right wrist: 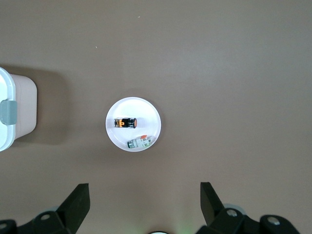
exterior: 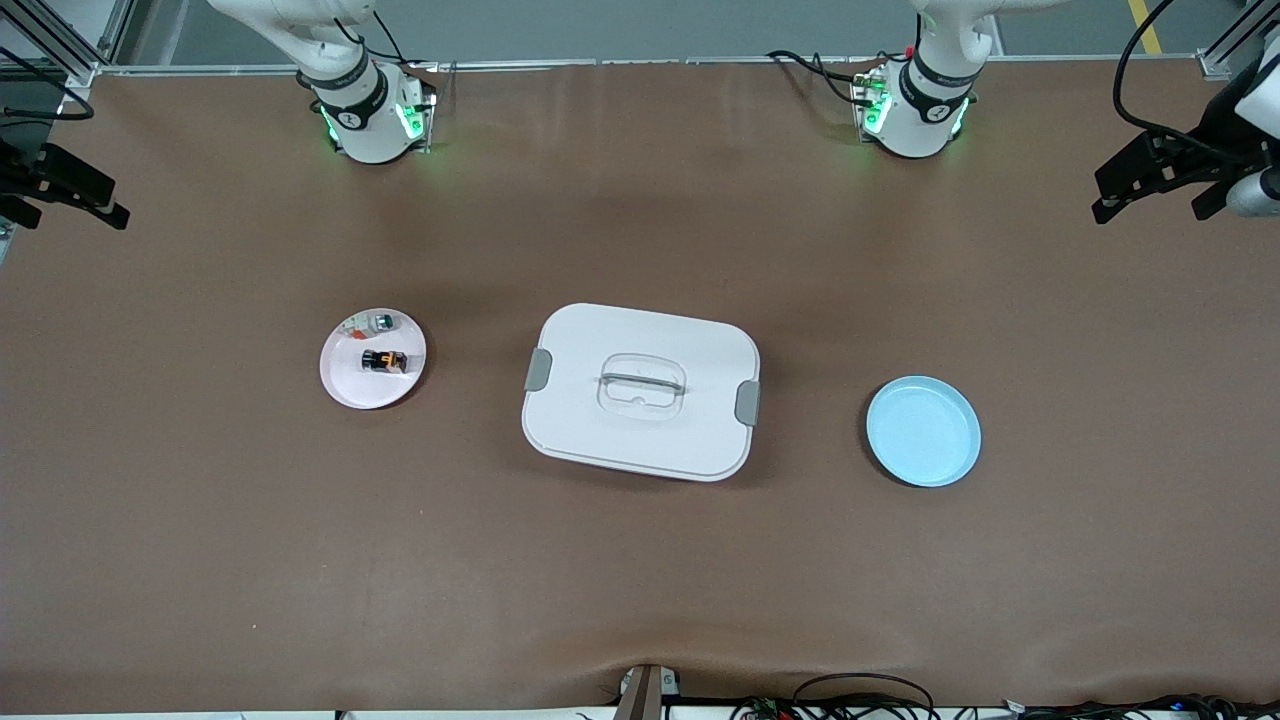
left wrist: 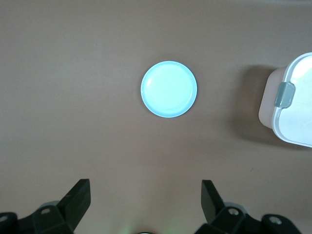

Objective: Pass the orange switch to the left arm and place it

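The orange switch (exterior: 384, 359) (right wrist: 126, 123), black with orange parts, lies on its side on a small pink plate (exterior: 345, 385) (right wrist: 147, 110) toward the right arm's end of the table. The white box (exterior: 600, 335) (left wrist: 298, 113) (right wrist: 20, 101) sits shut at the table's middle, between that plate and a bare light blue plate (exterior: 922, 431) (left wrist: 169, 88). My right gripper (right wrist: 145, 190) (exterior: 75, 218) hangs open high over its end of the table, holding nothing. My left gripper (left wrist: 145, 187) (exterior: 1148, 210) hangs open high over the other end, also holding nothing.
A small green-topped whitish piece (exterior: 383, 322) (right wrist: 140, 143) lies on the pink plate beside the switch. The box has a grey latch (exterior: 538, 369) on each short side and a clear recessed handle (exterior: 642, 384). Brown tabletop surrounds all three. Cables run along the table's near edge.
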